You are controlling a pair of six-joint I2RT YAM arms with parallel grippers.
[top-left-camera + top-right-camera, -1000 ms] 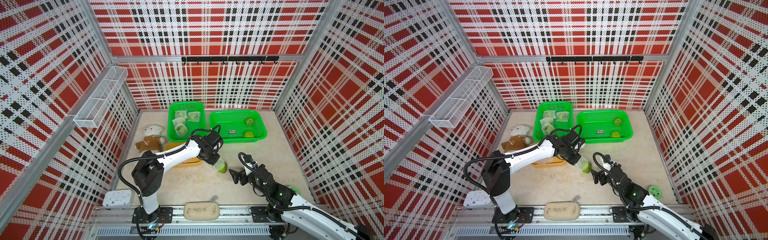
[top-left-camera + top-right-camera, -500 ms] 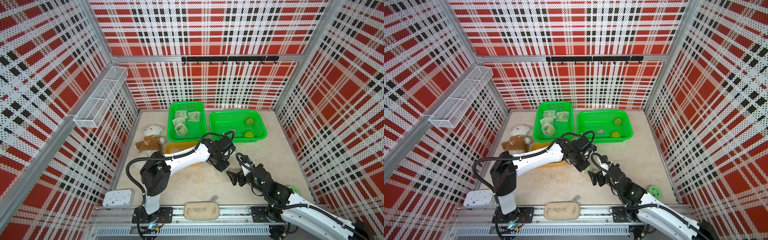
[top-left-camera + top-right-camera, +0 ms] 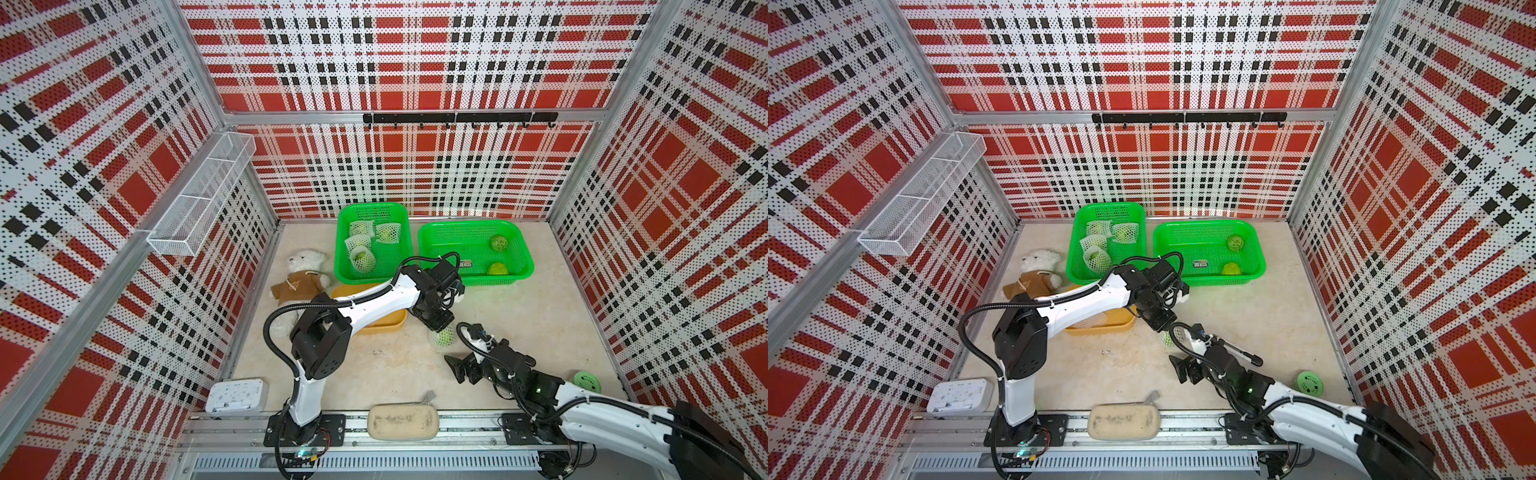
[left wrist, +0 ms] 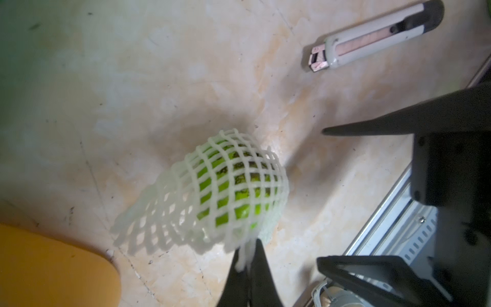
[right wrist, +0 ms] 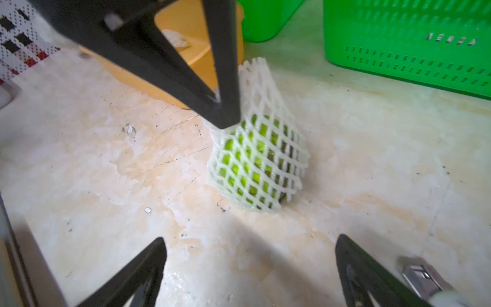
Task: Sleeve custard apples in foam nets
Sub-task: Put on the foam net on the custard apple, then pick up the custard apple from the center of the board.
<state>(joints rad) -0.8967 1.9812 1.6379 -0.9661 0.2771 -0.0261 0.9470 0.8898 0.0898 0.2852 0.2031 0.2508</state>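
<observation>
The left end effector (image 5: 225, 119) is pinching the side of a net (image 5: 259, 79) with its jaws closed tight, its fingertips (image 4: 263, 271) pointing down at the bench (image 3: 519, 316). The net is wrapping an apple (image 4: 210, 183) in its lower end, while its upper end is standing empty and leaning toward the tray (image 3: 386, 326). This bundle is sitting at bench level in the middle, just right of the tray and on the near side of the right basket (image 3: 524, 262); whether it is touching the surface I cannot tell. The right end effector (image 5: 249, 238) is hovering wide open and holding nothing, just on the near side of the apple, with both fingers aimed at it. A knife (image 3: 1241, 353) is lying on the bench close to its right. At the far edge, the left basket (image 3: 343, 266) is holding several sleeved apples (image 3: 363, 259), and the right basket is holding two bare apples (image 3: 497, 242). A bear (image 3: 305, 266) is lying at the far left.
</observation>
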